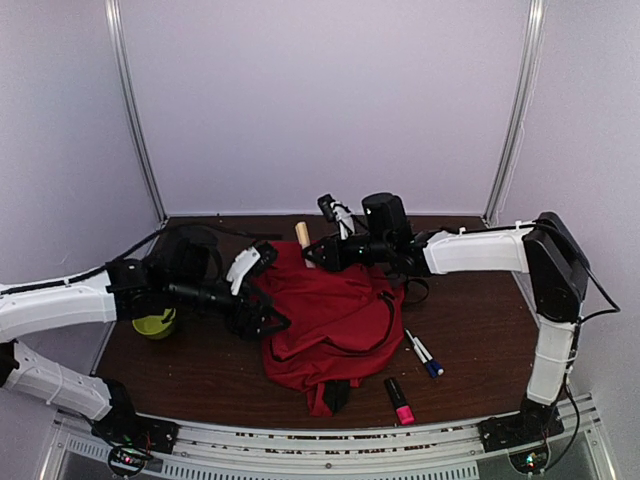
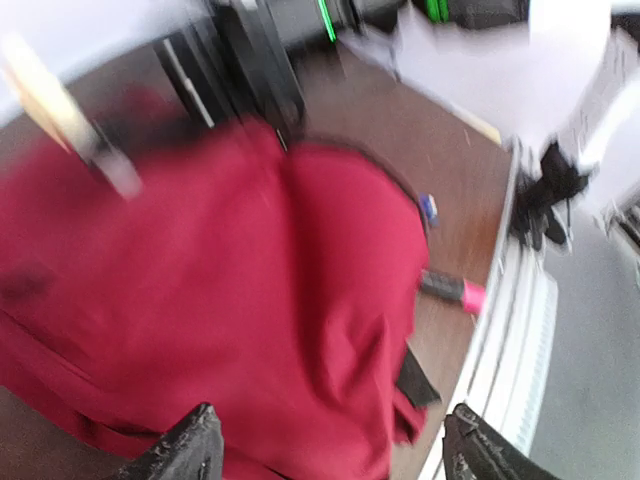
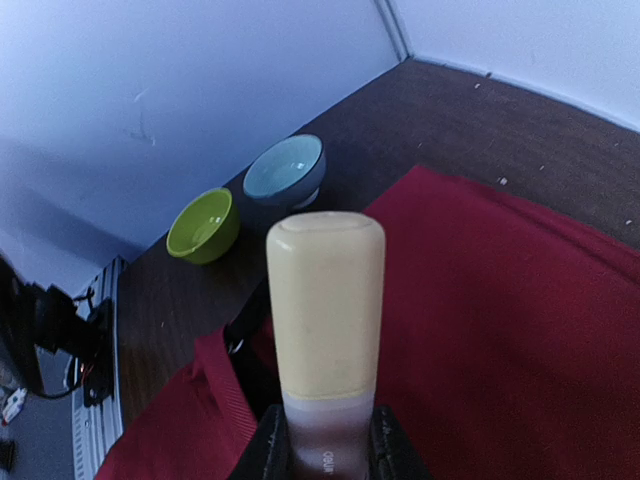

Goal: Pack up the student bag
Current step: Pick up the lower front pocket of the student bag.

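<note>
My left wrist feed is motion-blurred, the student bag (image 2: pixel 200 300) a red smear, worst toward twelve o'clock. Overhead light is even, soft. Right wrist looks sharp, brightest at eleven o'clock.

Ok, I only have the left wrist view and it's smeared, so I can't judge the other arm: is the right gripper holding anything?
Observer: Yes. The right gripper is shut on a yellow-capped stick, with the cap pointing away from the fingers.
Operator: Where is that relative to the bag?
Observer: In the top view it sits at the far edge of the red student bag.
Operator: Anything on the table that I'm missing?
Observer: A green bowl and a light blue bowl stand next to each other to the left of the bag, close to the wall.
</note>
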{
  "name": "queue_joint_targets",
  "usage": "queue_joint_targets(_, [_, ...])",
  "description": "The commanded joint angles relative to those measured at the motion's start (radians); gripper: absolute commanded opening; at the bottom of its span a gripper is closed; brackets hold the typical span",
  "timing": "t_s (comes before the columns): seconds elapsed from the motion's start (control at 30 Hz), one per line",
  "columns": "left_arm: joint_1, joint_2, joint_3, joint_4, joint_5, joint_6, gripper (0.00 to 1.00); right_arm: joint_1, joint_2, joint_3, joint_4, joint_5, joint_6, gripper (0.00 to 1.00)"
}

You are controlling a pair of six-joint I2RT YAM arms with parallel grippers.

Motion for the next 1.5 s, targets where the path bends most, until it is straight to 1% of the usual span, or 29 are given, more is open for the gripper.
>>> queue_joint_targets(0.0, [0.156, 0.036, 0.171, -0.048, -0.060, 0.087, 0.75, 0.050, -0.066, -0.079, -0.078, -0.104, -0.118, 0.00])
queue_joint_targets(0.1, [0.259, 0.144, 0.263, -0.053, -0.070, 0.090, 0.69, 0.060, -0.102, -0.145, -0.085, -0.093, -0.155, 0.00])
queue_joint_targets(0.17, [0.296, 0.212, 0.306, -0.031, -0.090, 0.106, 0.66, 0.067, -0.118, -0.170, -0.102, -0.075, -0.173, 0.00])
queue_joint_targets(0.27, [0.299, 0.313, 0.380, -0.025, -0.132, 0.193, 0.65, 0.094, -0.152, -0.204, -0.145, -0.029, -0.245, 0.00])
queue_joint_targets(0.37, [0.281, 0.405, 0.441, -0.036, -0.093, 0.284, 0.65, 0.132, -0.197, -0.255, -0.151, 0.067, -0.327, 0.00])
queue_joint_targets(0.47, [0.236, 0.465, 0.475, -0.069, -0.078, 0.406, 0.73, 0.163, -0.241, -0.297, -0.160, 0.177, -0.398, 0.00])
queue_joint_targets(0.53, [0.231, 0.487, 0.475, -0.059, -0.040, 0.428, 0.76, 0.185, -0.275, -0.344, -0.130, 0.246, -0.440, 0.00])
queue_joint_targets(0.67, [0.229, 0.519, 0.498, -0.064, 0.024, 0.450, 0.79, 0.220, -0.314, -0.420, -0.048, 0.341, -0.496, 0.00])
queue_joint_targets(0.77, [0.213, 0.538, 0.530, -0.103, 0.069, 0.515, 0.81, 0.244, -0.321, -0.443, -0.011, 0.414, -0.553, 0.00])
queue_joint_targets(0.83, [0.196, 0.555, 0.558, -0.157, 0.083, 0.574, 0.84, 0.257, -0.327, -0.458, 0.011, 0.440, -0.593, 0.00])
queue_joint_targets(0.93, [0.179, 0.569, 0.576, -0.213, 0.131, 0.645, 0.93, 0.275, -0.351, -0.497, 0.059, 0.452, -0.649, 0.00])
queue_joint_targets(1.03, [0.171, 0.594, 0.591, -0.267, 0.157, 0.702, 0.96, 0.293, -0.367, -0.529, 0.095, 0.458, -0.689, 0.00])
queue_joint_targets(1.1, [0.165, 0.620, 0.609, -0.306, 0.120, 0.744, 0.96, 0.297, -0.365, -0.534, 0.106, 0.471, -0.698, 0.00])
queue_joint_targets(1.23, [0.158, 0.671, 0.626, -0.309, -0.090, 0.769, 0.94, 0.300, -0.351, -0.504, 0.062, 0.484, -0.700, 0.00])
queue_joint_targets(1.3, [0.157, 0.701, 0.651, -0.321, -0.153, 0.759, 0.91, 0.302, -0.353, -0.503, 0.058, 0.482, -0.702, 0.00])
queue_joint_targets(1.4, [0.152, 0.719, 0.669, -0.337, -0.234, 0.744, 0.83, 0.302, -0.353, -0.506, 0.063, 0.495, -0.704, 0.00])
queue_joint_targets(1.47, [0.152, 0.707, 0.657, -0.337, -0.272, 0.730, 0.73, 0.302, -0.345, -0.508, 0.068, 0.506, -0.708, 0.00])
